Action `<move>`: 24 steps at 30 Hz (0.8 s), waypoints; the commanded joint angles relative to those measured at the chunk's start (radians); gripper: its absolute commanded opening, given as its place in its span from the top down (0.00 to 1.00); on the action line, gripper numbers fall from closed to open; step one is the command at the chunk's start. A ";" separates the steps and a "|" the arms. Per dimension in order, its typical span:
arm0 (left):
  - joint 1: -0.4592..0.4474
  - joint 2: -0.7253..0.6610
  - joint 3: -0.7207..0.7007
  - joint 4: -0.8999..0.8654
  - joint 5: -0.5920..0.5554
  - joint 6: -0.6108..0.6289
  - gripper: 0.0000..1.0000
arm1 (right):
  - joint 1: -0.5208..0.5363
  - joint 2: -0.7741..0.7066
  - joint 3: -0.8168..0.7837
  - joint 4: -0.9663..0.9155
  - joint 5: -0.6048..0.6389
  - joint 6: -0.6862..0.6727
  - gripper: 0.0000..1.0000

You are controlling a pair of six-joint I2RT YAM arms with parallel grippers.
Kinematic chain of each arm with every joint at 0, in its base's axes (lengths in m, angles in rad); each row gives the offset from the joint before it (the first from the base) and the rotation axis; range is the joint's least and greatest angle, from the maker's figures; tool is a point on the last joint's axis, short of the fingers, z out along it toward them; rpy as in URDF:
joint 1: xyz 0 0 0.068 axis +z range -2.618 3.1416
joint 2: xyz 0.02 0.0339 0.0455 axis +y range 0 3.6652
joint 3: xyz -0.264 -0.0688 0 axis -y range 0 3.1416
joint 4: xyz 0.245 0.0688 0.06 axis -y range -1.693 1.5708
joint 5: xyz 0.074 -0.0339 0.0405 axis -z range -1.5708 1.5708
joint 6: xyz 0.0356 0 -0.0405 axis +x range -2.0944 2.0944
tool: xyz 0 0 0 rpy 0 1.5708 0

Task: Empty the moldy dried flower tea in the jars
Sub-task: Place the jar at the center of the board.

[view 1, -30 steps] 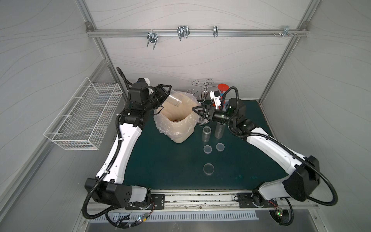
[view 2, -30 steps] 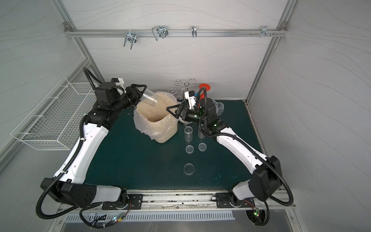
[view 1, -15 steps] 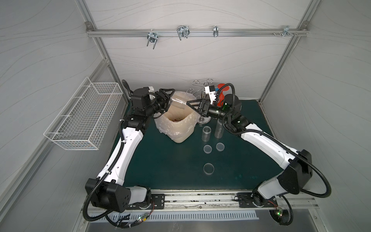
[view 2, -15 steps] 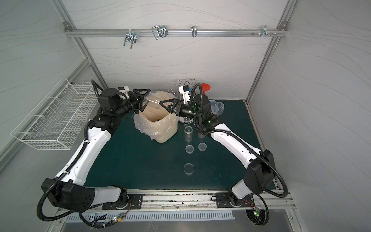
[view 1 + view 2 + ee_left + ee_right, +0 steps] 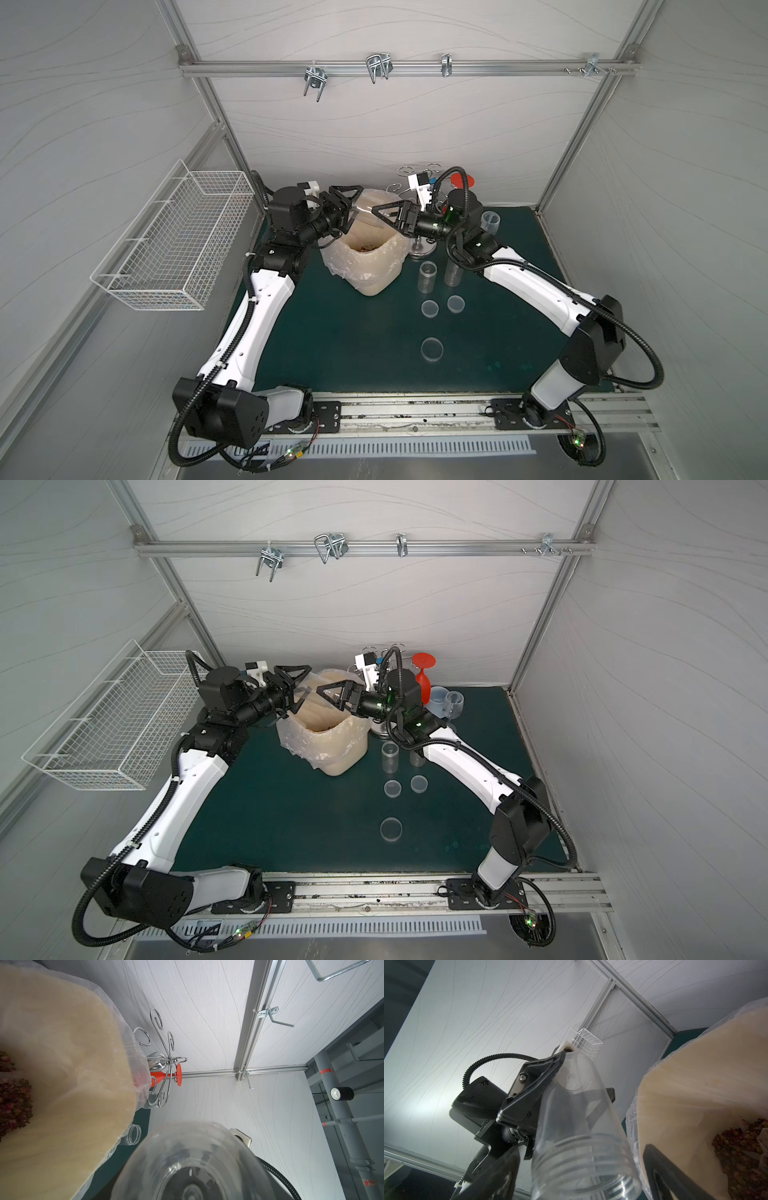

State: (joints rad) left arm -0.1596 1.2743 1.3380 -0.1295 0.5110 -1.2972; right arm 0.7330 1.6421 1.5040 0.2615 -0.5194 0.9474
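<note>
left claw [image 5: 352, 210] is clamped on the base end of a clear jar [image 5: 365, 206]. the jar is lid-off and tipped on its side over the back rim of the beige bin [image 5: 374, 276], with its mouth pointing at the right arm. it looks empty in both wrist views.

right claw [image 5: 379, 217] is spread wide, with one finger either side of the jar's mouth end. the right wrist view shows a gap on at least one side, and i can't tell if the other finger touches. it has no visible grip on anything.

dried flower tea [image 5: 365, 248] is a reddish-brown heap at the bottom of the bin, inside the clear plastic liner [image 5: 345, 266].

two more open jars stand upright on the green bench [image 5: 332, 332], just right of the bin:
- a short jar [image 5: 428, 276], which looks empty
- a second jar [image 5: 453, 272] beside it, partly behind the right arm, contents unclear

three lids lie flat on the bench in front of them. two small lids [image 5: 430, 308] [image 5: 456, 304] sit side by side, and a larger lid [image 5: 431, 349] lies apart, nearer the front.

at the back right are a chrome glass rack [image 5: 164, 1059], a red goblet [image 5: 424, 679], a pale blue mug [image 5: 436, 698] and a clear wine glass [image 5: 454, 704].
</note>
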 commanded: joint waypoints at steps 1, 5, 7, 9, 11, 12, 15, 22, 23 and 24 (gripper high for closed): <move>0.004 -0.017 0.004 0.072 0.030 -0.017 1.00 | 0.008 0.019 0.039 0.028 -0.029 0.022 0.11; 0.004 -0.009 -0.010 0.094 0.040 -0.027 1.00 | 0.016 0.032 0.050 0.034 -0.039 0.034 0.16; 0.004 -0.005 -0.018 0.111 0.049 -0.036 1.00 | 0.019 0.040 0.059 0.036 -0.044 0.038 0.20; 0.004 -0.007 -0.024 0.119 0.056 -0.034 1.00 | 0.021 0.043 0.066 0.037 -0.043 0.039 0.25; 0.004 -0.011 -0.032 0.121 0.051 -0.027 1.00 | 0.023 0.050 0.076 0.035 -0.043 0.039 0.28; 0.005 -0.012 -0.035 0.122 0.048 -0.025 1.00 | 0.025 0.053 0.079 0.035 -0.043 0.039 0.31; 0.004 -0.010 -0.036 0.123 0.043 -0.015 0.99 | 0.030 0.053 0.089 0.029 -0.041 0.029 0.38; 0.002 -0.009 -0.034 0.127 0.033 0.010 0.67 | 0.030 0.038 0.098 -0.009 -0.032 -0.016 0.62; 0.003 -0.010 -0.033 0.129 0.032 0.013 0.60 | 0.030 0.033 0.098 -0.014 -0.029 -0.021 0.65; 0.003 -0.010 -0.030 0.129 0.033 0.016 0.54 | 0.030 0.029 0.098 -0.021 -0.026 -0.027 0.68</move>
State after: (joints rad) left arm -0.1570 1.2739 1.2968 -0.0425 0.5396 -1.3121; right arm 0.7486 1.6917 1.5700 0.2443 -0.5457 0.9455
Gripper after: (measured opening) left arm 0.647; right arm 0.633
